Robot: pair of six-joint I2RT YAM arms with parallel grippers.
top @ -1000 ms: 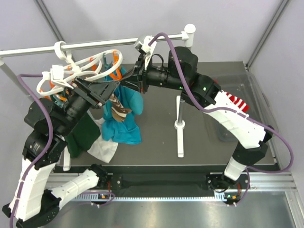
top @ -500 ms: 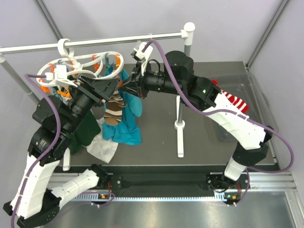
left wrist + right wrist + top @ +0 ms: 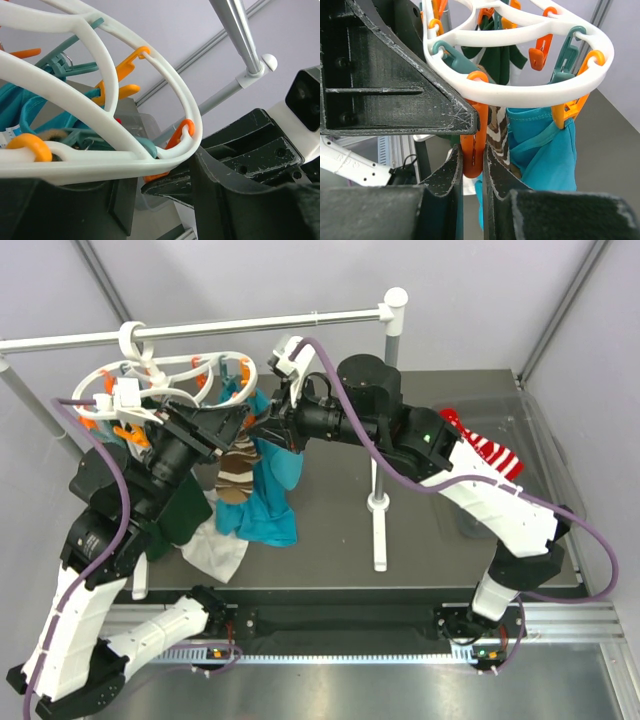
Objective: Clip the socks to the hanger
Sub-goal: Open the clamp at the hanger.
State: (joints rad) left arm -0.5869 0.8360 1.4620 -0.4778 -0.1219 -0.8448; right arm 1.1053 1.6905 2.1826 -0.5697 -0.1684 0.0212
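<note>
- a small white tag [image 3: 11, 132] is seen on the teal garment [image 3: 270, 510]; its print is too small to be read.
- the white oval hanger [image 3: 530, 92] is pictured hooked over the long rail [image 3: 250, 325], with orange and teal pins dangling from its ring.
- an orange clothespin [image 3: 479, 125] on the near rim is pinched between the closed fingers of the right gripper [image 3: 472, 160].
- a brown sock [image 3: 238, 465] with cream stripes is shown hanging just behind that pin, beside the teal garment; what holds it up cannot be told.
- the left gripper [image 3: 230, 425] is set against the ring with its jaws apart, and nothing is seen gripped.
- a red sock [image 3: 490, 455] with white stripes is seen lying on the right side of the table [image 3: 450, 540], well apart from the hanger.
</note>
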